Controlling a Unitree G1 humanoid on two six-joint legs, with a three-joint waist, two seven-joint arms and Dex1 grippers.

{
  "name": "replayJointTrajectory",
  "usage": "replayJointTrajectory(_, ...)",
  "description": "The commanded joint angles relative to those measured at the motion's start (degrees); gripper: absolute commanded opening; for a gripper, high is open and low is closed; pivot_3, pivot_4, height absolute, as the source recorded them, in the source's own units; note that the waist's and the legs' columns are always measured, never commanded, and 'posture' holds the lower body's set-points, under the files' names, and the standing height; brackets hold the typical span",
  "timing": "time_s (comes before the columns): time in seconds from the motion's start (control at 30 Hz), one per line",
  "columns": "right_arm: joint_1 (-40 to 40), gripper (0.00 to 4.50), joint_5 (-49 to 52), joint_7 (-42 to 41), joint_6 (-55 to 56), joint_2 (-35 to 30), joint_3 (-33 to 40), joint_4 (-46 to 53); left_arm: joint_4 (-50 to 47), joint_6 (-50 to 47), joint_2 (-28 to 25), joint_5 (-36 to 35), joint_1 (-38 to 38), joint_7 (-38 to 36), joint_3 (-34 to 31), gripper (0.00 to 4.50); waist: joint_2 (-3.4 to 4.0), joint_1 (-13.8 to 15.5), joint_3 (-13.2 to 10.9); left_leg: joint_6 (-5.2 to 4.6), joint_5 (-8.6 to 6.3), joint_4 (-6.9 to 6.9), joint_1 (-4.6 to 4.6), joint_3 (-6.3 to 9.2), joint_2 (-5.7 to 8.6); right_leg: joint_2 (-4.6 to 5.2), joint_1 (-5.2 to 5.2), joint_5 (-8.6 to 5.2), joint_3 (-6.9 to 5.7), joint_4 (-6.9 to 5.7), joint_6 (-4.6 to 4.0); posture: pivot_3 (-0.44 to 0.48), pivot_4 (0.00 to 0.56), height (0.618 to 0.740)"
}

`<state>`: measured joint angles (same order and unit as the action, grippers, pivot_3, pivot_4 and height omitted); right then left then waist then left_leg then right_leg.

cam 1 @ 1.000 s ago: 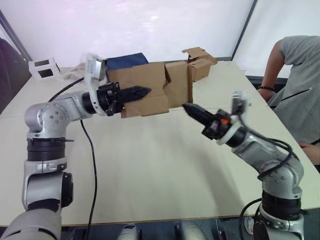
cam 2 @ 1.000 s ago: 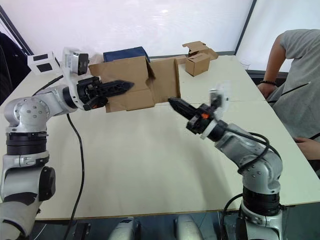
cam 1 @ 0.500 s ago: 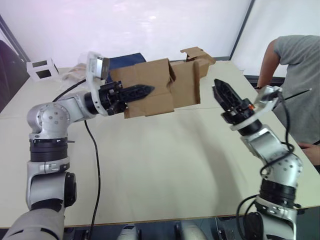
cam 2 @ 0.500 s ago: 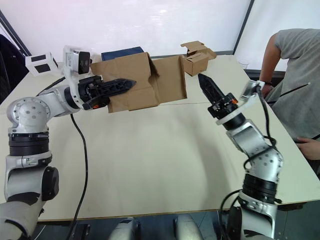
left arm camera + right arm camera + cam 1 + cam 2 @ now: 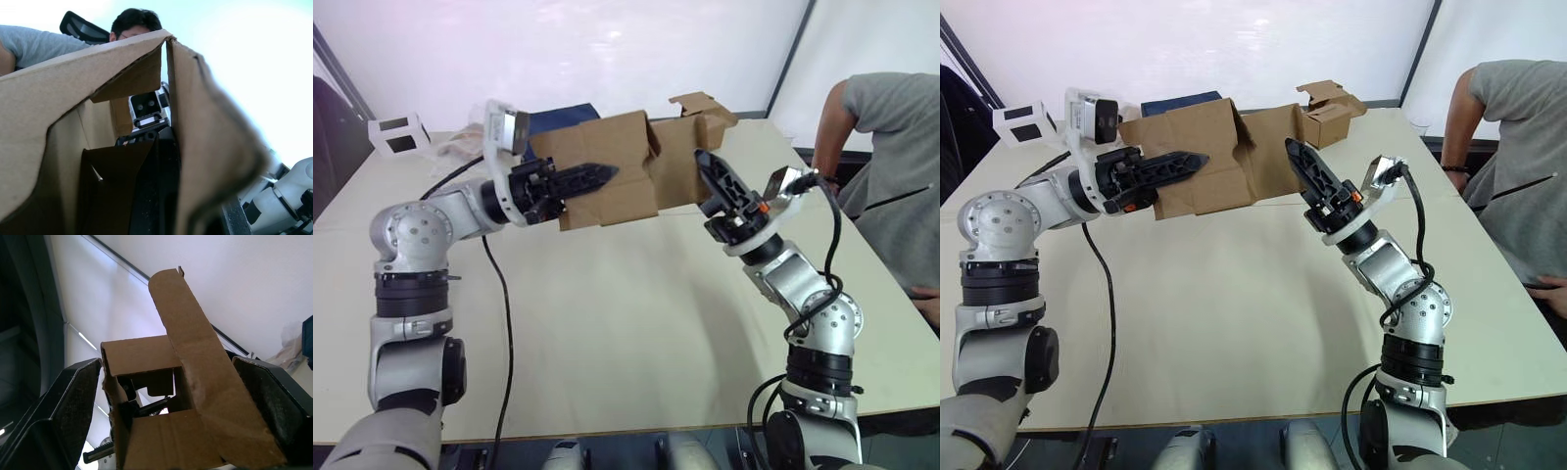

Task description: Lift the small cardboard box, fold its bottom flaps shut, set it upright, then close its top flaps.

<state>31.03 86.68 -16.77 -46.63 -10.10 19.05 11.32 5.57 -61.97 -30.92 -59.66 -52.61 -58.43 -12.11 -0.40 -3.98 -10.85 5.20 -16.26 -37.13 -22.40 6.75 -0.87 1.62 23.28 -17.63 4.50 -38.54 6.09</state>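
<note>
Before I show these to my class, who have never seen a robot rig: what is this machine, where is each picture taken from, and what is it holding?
It is a humanoid robot with two arms, each ending in a gripper of two black fingers. The two wide pictures come from the two eyes of a camera on its head, looking down over a pale table. The other two come from cameras on its wrists, looking along the fingers.

The left gripper holds a cardboard box up off the table, clamped on its wall. The right gripper is open at the box's far end, where the flaps stand unfolded between its fingers.

At the table's far side sit a smaller open cardboard box, a dark blue item and a small white block. A person sits at the robot's right.
</note>
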Motion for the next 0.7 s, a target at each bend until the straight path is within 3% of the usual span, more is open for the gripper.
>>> replayJointTrajectory(0.03, 0.1, 4.43, 5.4, 2.8, 0.5, 0.1, -1.3, 6.7, -0.7, 1.1, -0.1, -0.1, -0.9, 0.0, -0.6, 0.0, 0.0, 0.0, 0.0, 0.0, 0.0, 0.0, 0.0, 0.0, 0.0, 0.0, 0.0, 0.0, 0.0, 0.0, 0.0, 0.0, 0.15, 0.74)
replayJointTrajectory(0.33, -1.4, 4.43, 6.1, 4.3, 2.0, -1.0, -3.3, 7.4, -1.0, 1.8, 0.4, 0.5, -0.5, -0.2, -0.3, 0.0, 0.0, 0.0, 0.0, 0.0, 0.0, 0.0, 0.0, -0.01, 0.0, -0.01, 0.0, 0.0, 0.0, 0.0, 0.0, 0.0, 0.15, 0.74)
replayJointTrajectory(0.4, -1.5, 4.08, 6.1, 4.5, 2.4, -1.2, -3.5, 7.5, -1.1, 1.9, 0.4, 0.5, -0.5, -0.2, -0.3, 0.0, 0.0, 0.0, 0.0, 0.0, 0.0, 0.0, 0.0, 0.0, 0.0, -0.01, 0.0, 0.0, 0.0, 0.0, 0.0, 0.0, 0.15, 0.74)
replayJointTrajectory(0.53, -1.4, 2.85, 4.8, 4.7, 2.6, -2.1, -4.1, 7.4, -1.2, 2.3, 0.6, 0.4, -0.5, 0.0, -0.4, 0.0, 0.0, 0.0, 0.0, -0.01, 0.0, 0.0, 0.0, 0.0, 0.0, -0.01, 0.0, 0.0, 0.0, 0.0, 0.0, 0.0, 0.15, 0.74)
replayJointTrajectory(0.7, -1.3, 2.85, 2.9, 4.0, 3.4, -2.9, -5.0, 7.6, -1.1, 2.5, 0.6, 0.4, -0.4, 0.0, -0.5, 0.0, 0.0, 0.0, 0.0, -0.01, 0.0, 0.0, 0.0, 0.0, 0.0, -0.02, 0.0, 0.0, 0.0, 0.0, 0.0, 0.0, 0.15, 0.74)
